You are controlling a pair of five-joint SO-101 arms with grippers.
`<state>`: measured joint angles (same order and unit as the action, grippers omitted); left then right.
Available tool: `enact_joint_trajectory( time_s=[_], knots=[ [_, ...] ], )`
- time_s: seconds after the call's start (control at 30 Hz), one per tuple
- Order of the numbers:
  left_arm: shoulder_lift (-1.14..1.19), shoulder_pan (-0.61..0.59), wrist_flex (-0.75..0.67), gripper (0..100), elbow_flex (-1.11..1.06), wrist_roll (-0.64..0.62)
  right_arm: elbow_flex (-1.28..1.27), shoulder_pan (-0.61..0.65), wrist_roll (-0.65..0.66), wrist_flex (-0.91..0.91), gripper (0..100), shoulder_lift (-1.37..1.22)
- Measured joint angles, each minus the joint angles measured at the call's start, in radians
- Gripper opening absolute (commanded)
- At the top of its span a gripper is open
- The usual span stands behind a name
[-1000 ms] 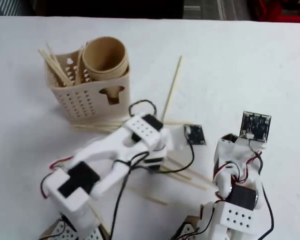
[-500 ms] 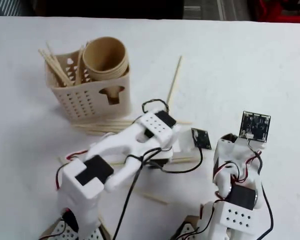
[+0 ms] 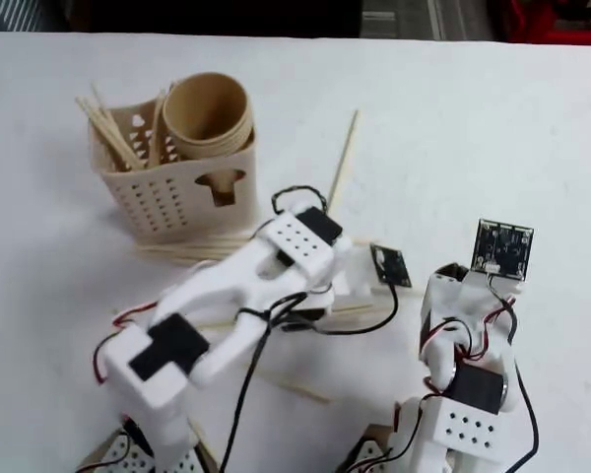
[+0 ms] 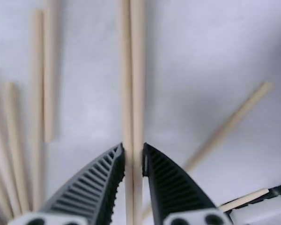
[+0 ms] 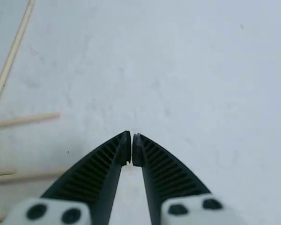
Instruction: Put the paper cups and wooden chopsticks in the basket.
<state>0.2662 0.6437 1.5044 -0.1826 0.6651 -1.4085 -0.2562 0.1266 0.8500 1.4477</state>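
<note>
Now, left end effector [image 4: 133, 152] pinched narrow on paired chopsticks [image 4: 132, 70], right end effector [image 5: 131, 140] closed, empty.

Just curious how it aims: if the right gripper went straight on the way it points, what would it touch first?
Probably the bare table. Nothing lies directly ahead of the right gripper; the wooden chopsticks sit off its line.
</note>
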Motion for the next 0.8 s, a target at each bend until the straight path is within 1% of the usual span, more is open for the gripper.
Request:
enact_joint_trajectory(
  time_s=[0.17, 0.43, 0.63, 0.8],
  knots=[
    [-0.087, -0.011, 0.052, 2, -0.002, -0.006, 0.000, 0.000, 0.000, 0.000, 1.8, 0.000],
    [-0.238, -0.153, 0.074, 2, -0.002, -0.017, 0.000, 0.000, 0.000, 0.000, 1.8, 0.000],
    [-0.408, -0.201, 0.078, 2, -0.002, -0.031, 0.000, 0.000, 0.000, 0.000, 1.8, 0.000],
    [-0.563, -0.247, 0.081, 2, 0.025, -0.091, 0.000, 0.000, 0.000, 0.000, 1.8, 0.000]
  ],
)
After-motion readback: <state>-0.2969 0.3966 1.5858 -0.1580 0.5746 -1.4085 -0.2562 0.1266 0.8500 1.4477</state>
